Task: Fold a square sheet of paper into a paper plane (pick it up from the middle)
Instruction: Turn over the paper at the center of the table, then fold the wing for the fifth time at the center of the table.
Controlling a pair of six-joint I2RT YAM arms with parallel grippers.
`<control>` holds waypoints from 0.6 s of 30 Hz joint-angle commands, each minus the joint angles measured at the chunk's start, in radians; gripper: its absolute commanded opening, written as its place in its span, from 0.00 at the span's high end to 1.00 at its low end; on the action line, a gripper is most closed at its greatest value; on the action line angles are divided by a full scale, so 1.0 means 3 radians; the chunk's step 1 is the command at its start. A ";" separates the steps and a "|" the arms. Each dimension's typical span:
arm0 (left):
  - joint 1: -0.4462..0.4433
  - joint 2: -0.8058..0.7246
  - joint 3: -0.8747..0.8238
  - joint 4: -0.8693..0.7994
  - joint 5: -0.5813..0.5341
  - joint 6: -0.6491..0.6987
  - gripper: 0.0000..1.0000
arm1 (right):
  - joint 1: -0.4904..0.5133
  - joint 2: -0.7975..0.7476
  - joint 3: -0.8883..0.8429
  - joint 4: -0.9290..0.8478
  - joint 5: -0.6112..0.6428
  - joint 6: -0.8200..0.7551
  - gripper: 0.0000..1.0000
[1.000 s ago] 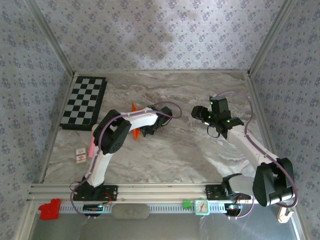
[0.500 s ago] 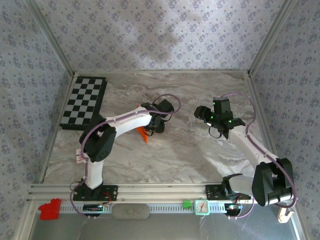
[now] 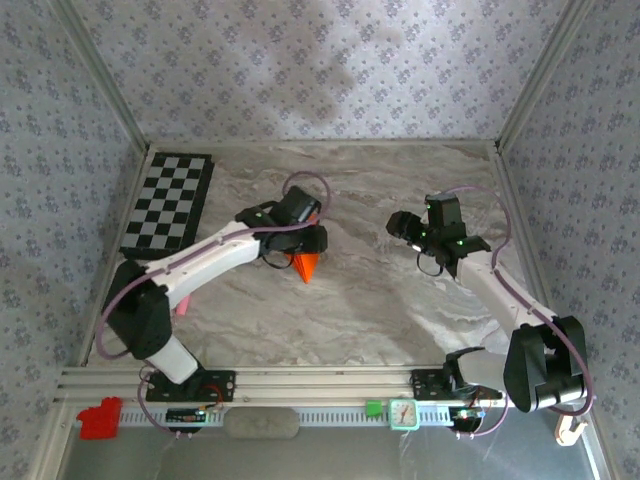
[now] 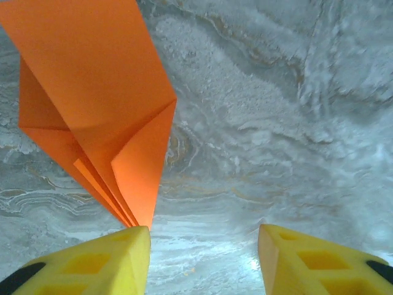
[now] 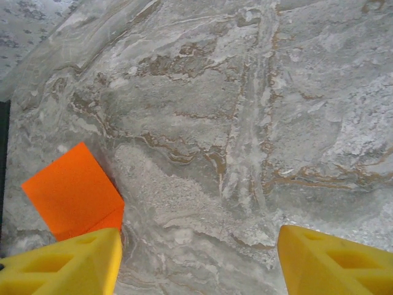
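One bright-orange folded paper plane: prob. light, flimsy, crush-prone; pinch along ctr crease. Left tool & right tool spread, empty.

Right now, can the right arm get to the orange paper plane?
Probably yes. Bare table lies between the right gripper and the paper plane, and its jaws are open. The left gripper hangs close by the plane, though, so they might collide.

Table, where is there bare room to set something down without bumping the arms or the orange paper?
Bare marble: the near stretch of the table between left arm and right arm, and the back strip from the checkerboard to the right wall. Crowded: the middle, where the left gripper hangs over the paper plane and the right gripper faces it.
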 commanded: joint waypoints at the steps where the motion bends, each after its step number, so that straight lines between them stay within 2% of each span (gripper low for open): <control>1: 0.0167 -0.0048 -0.0347 0.0582 0.0458 -0.0301 0.50 | 0.0039 0.0066 -0.0043 0.0099 -0.0119 -0.0025 0.30; 8: 0.0187 0.0285 -0.0355 0.0946 0.0770 -0.0450 0.57 | 0.0141 0.0212 -0.0010 0.0156 -0.0135 0.0003 0.30; 14: 0.0188 0.0598 -0.0209 0.0748 0.0458 -0.0429 0.63 | 0.0192 0.0274 0.0008 0.0176 -0.0135 0.0024 0.30; 18: 0.0220 0.0744 -0.0144 0.0738 0.0454 -0.0384 0.64 | 0.0216 0.0300 0.0022 0.0175 -0.0140 0.0018 0.30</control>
